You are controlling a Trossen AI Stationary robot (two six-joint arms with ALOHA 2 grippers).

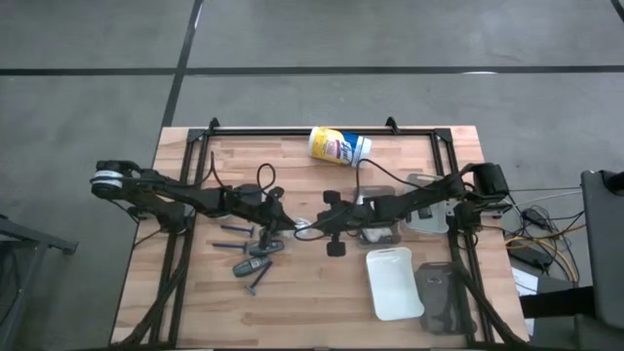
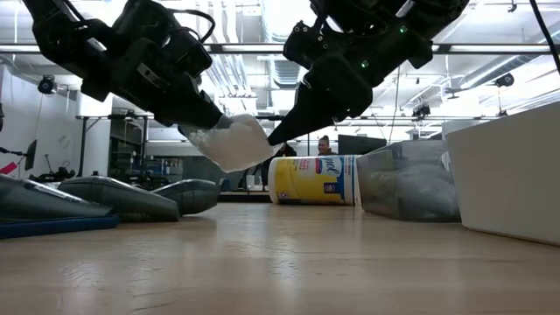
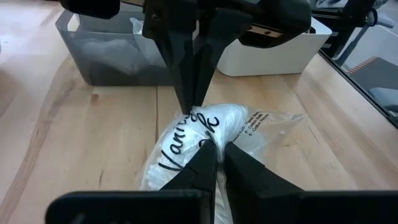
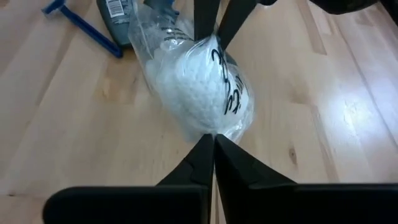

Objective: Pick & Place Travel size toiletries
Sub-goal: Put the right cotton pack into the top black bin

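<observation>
Fingers of both arms pinching white packet (image 4: 202, 87) aloft, lettering partly hidden

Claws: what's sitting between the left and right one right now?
The white packet, pinched from opposite ends by the left claw and the right claw, held above the table; both wrist views show it.

Both arms reach inward above the surface (image 1: 195, 302); left end effector (image 1: 289, 226) and right end effector (image 1: 314, 232) meet tip to tip, each pinched closed.
</observation>
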